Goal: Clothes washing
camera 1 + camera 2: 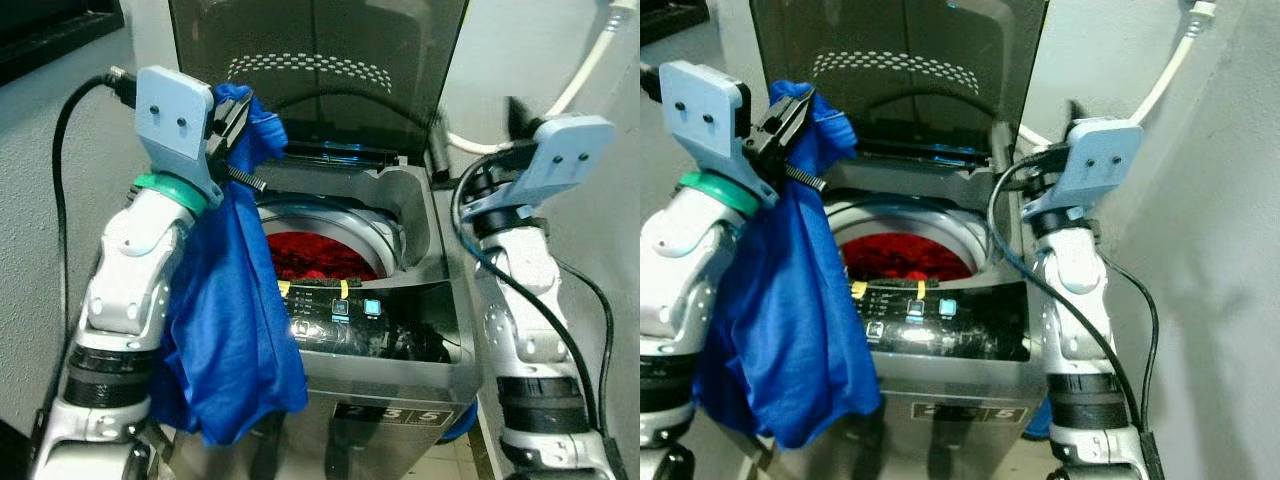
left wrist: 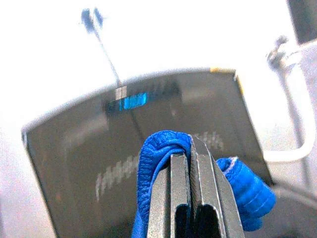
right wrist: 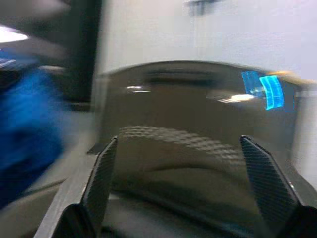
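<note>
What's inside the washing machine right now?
Red laundry lies in the washing machine drum. The drum's left side hides behind the blue garment hanging from the left hand.

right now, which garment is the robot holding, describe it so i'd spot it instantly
Find the open top-loading washing machine with its lid raised. At its left front corner, the left gripper is shut on a blue garment that hangs down outside the machine. Unlike the red laundry inside the drum, it is bright blue and held in the air.

From my console: pale grey plastered walls (image 1: 40, 200) close in on both sides. A white hose (image 1: 590, 60) runs down the right wall. A dark frame (image 1: 50, 35), possibly a window, sits upper left. Light floor tiles (image 1: 445, 462) show below.
</note>
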{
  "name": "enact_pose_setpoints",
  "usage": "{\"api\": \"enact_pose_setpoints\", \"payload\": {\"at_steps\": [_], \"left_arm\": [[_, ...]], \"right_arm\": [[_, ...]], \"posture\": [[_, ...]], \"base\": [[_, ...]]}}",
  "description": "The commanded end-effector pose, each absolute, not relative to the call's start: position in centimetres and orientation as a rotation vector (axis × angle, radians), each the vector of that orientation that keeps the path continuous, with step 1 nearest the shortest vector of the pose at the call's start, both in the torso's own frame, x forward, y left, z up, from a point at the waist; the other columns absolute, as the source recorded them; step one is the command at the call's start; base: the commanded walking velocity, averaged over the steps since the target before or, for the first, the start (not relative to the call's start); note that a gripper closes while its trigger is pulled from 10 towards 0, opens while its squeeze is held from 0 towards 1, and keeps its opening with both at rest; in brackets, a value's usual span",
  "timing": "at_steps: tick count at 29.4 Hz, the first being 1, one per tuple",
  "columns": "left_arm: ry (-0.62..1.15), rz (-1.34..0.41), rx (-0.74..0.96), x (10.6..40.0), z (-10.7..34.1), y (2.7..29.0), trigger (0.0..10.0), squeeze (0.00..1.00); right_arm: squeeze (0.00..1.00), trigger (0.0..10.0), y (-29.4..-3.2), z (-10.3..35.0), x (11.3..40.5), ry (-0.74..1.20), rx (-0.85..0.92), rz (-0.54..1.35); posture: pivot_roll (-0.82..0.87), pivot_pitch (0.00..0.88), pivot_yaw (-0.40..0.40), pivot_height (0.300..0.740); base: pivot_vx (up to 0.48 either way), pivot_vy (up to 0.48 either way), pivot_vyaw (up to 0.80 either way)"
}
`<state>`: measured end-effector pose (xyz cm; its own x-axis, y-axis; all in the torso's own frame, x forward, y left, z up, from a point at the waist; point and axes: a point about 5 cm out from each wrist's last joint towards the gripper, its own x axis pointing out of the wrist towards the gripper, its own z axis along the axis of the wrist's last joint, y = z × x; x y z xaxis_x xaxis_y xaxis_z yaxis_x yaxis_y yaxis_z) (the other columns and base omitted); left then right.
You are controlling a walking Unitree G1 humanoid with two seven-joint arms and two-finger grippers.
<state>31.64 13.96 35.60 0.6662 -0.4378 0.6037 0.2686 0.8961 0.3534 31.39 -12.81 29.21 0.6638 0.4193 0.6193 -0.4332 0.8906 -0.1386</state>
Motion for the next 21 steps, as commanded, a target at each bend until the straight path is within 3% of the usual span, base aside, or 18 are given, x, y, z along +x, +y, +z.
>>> {"api": "enact_pose_setpoints", "payload": {"at_steps": [1,5,11,18,20,21], "left_arm": [[-0.839,-0.442,0.238,31.5,38.3,13.8,10.0,0.0],[-0.905,-0.469,0.203,32.3,41.2,13.4,10.0,0.0],[-0.928,-0.547,0.161,33.1,43.2,12.2,10.0,0.0],[-0.936,-0.598,0.139,33.3,43.7,11.0,10.0,0.0],[-0.949,-0.626,0.1,33.1,44.1,10.1,10.0,0.0],[-0.949,-0.626,0.1,33.1,44.1,10.1,10.0,0.0]], "right_arm": [[0.0,10.0,-11.2,28.2,29.9,-0.628,0.025,0.774],[0.0,10.0,-9.8,26.3,28.0,-0.523,0.025,1.07],[0.0,10.0,-8.1,24.4,26.5,-0.415,0.001,1.302],[0.0,10.0,-5.4,22.8,28.1,-0.37,-0.089,1.261],[0.0,10.0,-2.8,23.4,33.1,-0.365,-0.163,0.86],[0.0,10.0,-2.8,23.4,33.1,-0.365,-0.163,0.86]], "posture": [[0.07,0.0,0.016,0.74],[0.07,0.0,0.014,0.74],[0.06,0.0,0.021,0.74],[0.04,0.0,0.032,0.74],[0.07,0.0,0.017,0.74],[0.07,0.0,0.017,0.74]], "base": [[0.0,0.0,0.0],[0.0,0.0,0.0],[0.0,0.0,0.0],[0.0,0.0,0.0],[0.0,0.0,0.0],[0.0,0.0,0.0]]}}
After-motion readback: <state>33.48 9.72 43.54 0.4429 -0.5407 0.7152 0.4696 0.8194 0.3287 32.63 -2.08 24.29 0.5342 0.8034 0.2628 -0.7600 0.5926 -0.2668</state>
